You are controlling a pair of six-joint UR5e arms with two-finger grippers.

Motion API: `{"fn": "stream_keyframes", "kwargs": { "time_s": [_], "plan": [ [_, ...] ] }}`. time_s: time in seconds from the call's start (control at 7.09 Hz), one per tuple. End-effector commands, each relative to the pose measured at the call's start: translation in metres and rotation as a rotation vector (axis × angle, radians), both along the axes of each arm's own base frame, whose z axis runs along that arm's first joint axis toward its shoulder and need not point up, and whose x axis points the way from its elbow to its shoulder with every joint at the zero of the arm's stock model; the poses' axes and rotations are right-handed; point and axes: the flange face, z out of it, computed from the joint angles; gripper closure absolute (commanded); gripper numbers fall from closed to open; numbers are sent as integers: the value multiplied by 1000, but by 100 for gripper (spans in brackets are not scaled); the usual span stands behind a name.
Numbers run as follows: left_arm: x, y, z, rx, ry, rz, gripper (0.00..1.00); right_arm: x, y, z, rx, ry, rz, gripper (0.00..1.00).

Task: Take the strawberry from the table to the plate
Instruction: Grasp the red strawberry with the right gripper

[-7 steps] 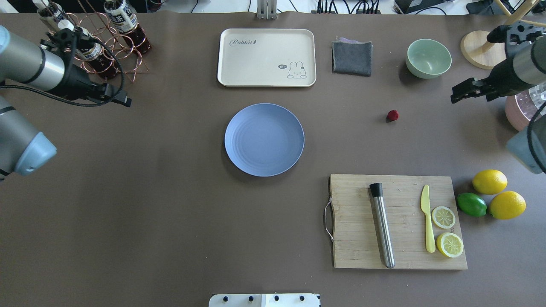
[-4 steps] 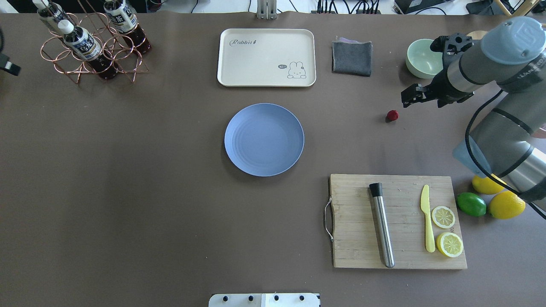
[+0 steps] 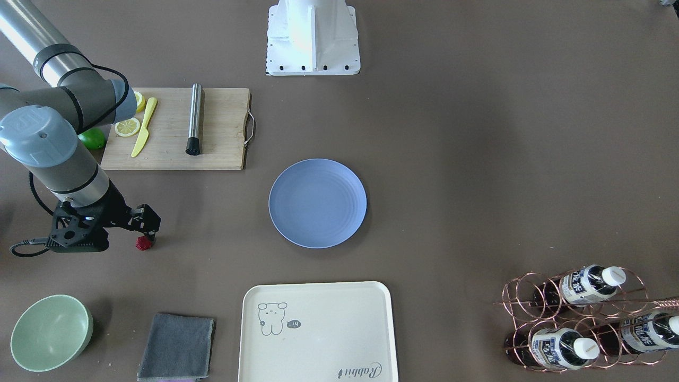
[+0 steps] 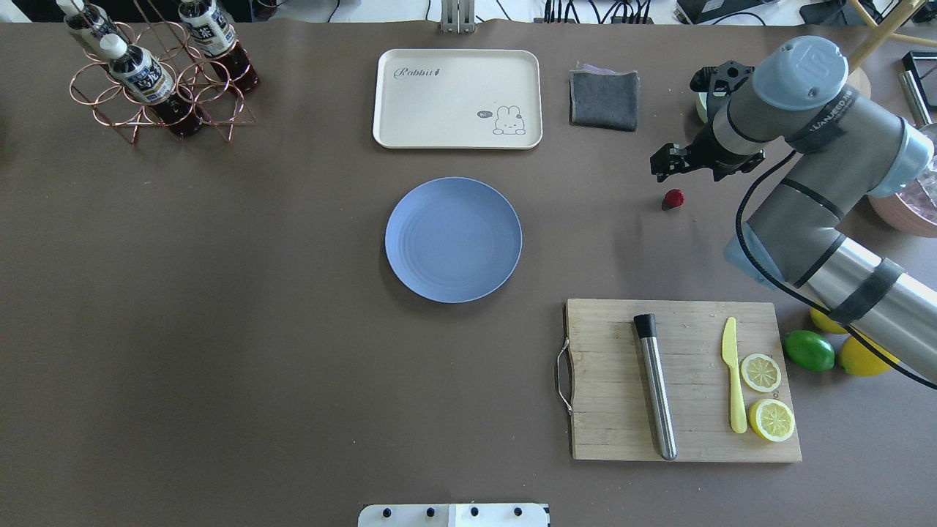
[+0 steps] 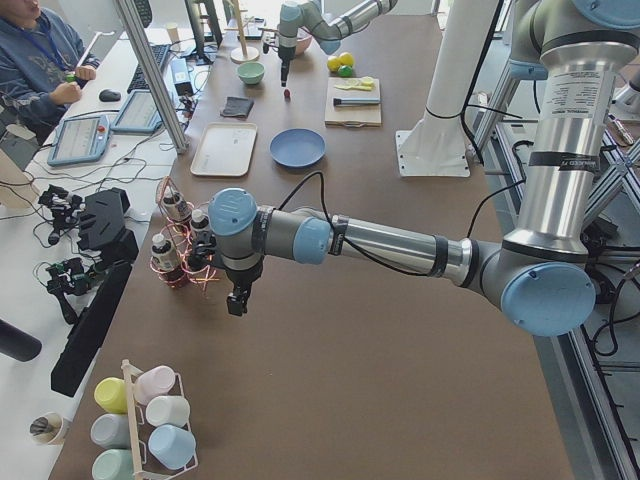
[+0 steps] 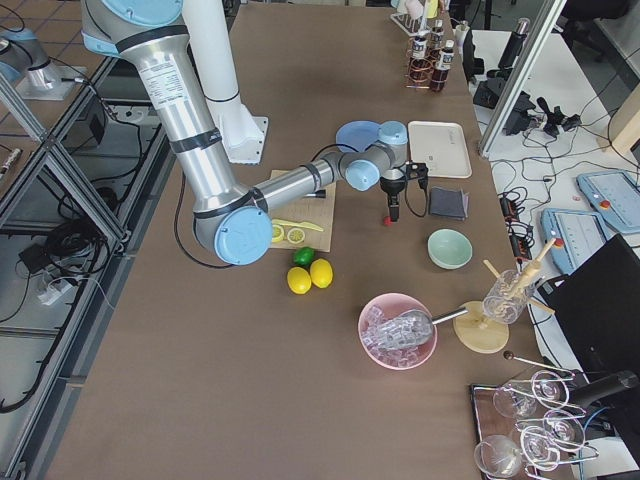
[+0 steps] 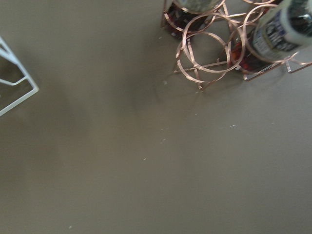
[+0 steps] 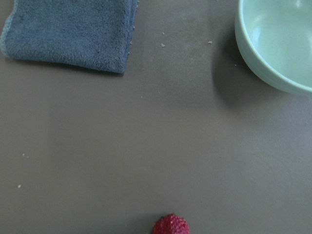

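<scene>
The strawberry point(image 4: 674, 197) is a tiny dark-red berry lying on the brown table point(image 4: 256, 366), right of centre. It also shows at the bottom edge of the right wrist view, strawberry point(image 8: 170, 225). The round blue plate point(image 4: 454, 239) sits mid-table with nothing on it. My right gripper point(image 4: 659, 167) hovers just beyond the berry, and its jaws look open with nothing in them. In the front view the right gripper point(image 3: 150, 229) stands right over the strawberry point(image 3: 143, 243). My left gripper point(image 5: 237, 300) shows only in the left side view, beside the bottle rack; it is empty, but I cannot tell whether it is open or closed.
A cream tray point(image 4: 457, 99), a grey cloth point(image 4: 604, 99) and a green bowl point(image 3: 50, 331) lie along the far side. The wooden board point(image 4: 607, 380) holds a metal cylinder, a yellow knife and lemon halves. A lime point(image 4: 809, 350) and lemons sit beside it. A copper bottle rack point(image 4: 157, 80) stands far left.
The right arm has swung in from the right edge toward the left, ending close beside the strawberry. The left arm has left the overhead view. The strawberry has not moved.
</scene>
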Motion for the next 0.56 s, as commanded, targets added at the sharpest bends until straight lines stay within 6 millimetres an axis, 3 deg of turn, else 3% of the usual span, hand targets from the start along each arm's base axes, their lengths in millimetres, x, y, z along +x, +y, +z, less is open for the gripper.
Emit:
{"fn": "stream_keyframes", "kwargs": {
  "time_s": [0.0,0.42],
  "plan": [
    [-2,6,6,1,-8,5,2,-17,-9,31,36,-23,-1,3],
    [-2,6,3,7,-5,6,2,-26,1,33,10,-34,11,6]
  ]
}}
